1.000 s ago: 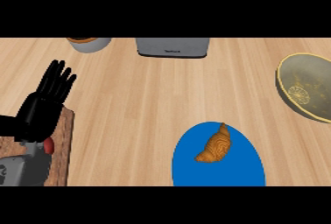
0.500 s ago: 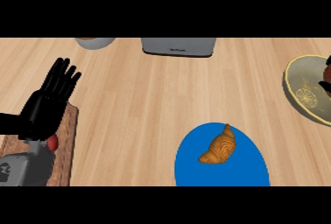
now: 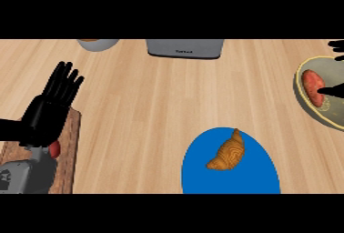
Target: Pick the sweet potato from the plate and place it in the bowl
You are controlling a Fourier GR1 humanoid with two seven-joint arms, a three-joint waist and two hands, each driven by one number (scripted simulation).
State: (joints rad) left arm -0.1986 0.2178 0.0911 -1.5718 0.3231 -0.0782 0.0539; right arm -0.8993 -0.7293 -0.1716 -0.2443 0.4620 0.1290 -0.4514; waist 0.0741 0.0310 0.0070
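An orange-red sweet potato (image 3: 311, 84) lies inside the olive bowl (image 3: 300, 98) at the right edge. Only parts of my right hand (image 3: 331, 91) show there: a dark fingertip rests against the potato and another finger sticks out above the bowl's rim, apart from it. Low in the middle is the blue plate (image 3: 259, 175), carrying a brown croissant (image 3: 228, 154). My left hand (image 3: 48, 111) rests open at the left with its fingers straight up, holding nothing.
A wooden board (image 3: 70, 150) lies under the left hand with a small red item (image 3: 53, 149) on it. A grey appliance (image 3: 184, 48) and a round container (image 3: 98, 43) stand at the far edge.
The bowl, plate and far objects have shifted slightly right in the view. The sweet potato now shows inside the bowl with right-hand fingers beside it. The left hand stays raised and open.
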